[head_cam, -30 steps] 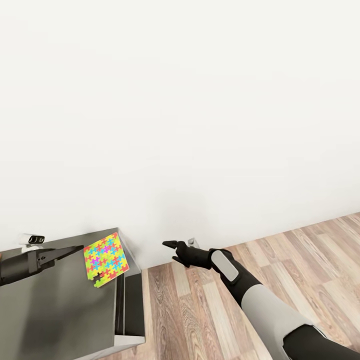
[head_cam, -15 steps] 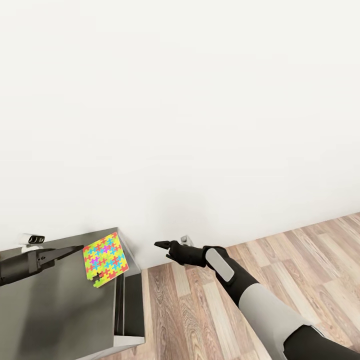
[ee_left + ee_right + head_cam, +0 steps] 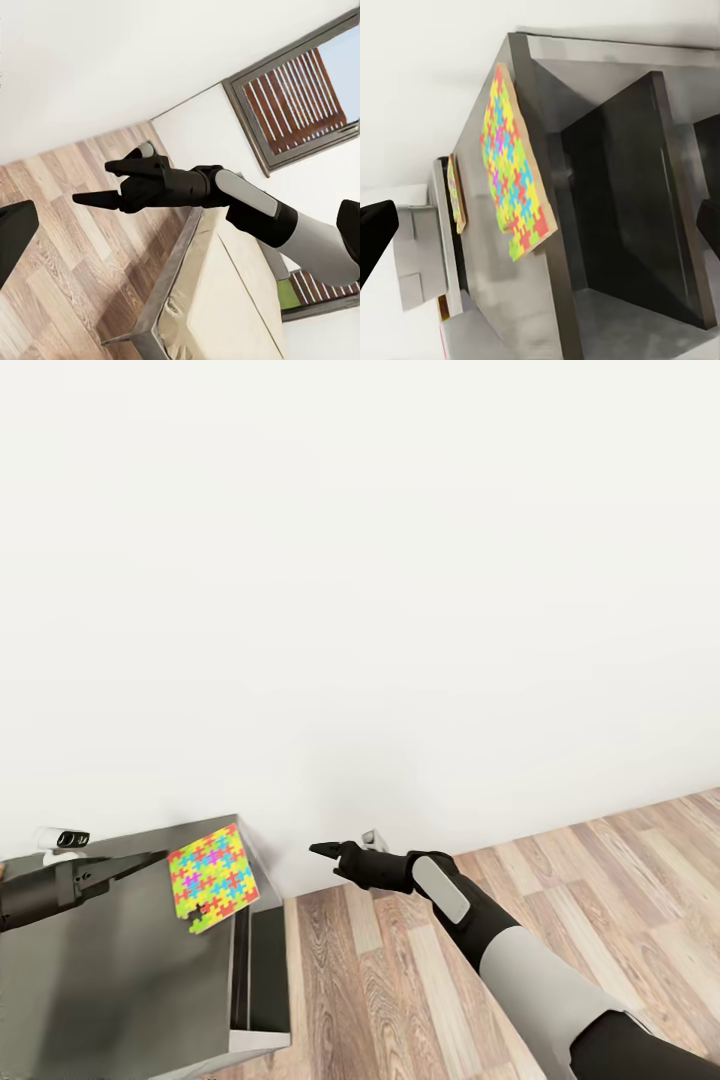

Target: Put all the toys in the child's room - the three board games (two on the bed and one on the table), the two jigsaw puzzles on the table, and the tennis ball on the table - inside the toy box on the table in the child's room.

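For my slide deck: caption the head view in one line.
Right gripper open in mid-air over the wood-plank floor, pointing toward a jigsaw puzzle overhanging the dark grey table corner.

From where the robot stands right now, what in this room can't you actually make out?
- Left end effector: head view, arm cut by the picture's edge; open or shut unclear.
- Table: head view, cut off by the edge.
- Second jigsaw puzzle: right wrist view, edge-on sliver past the nearer jigsaw puzzle.
- Bed: left wrist view, partly behind the right end effector and its arm.
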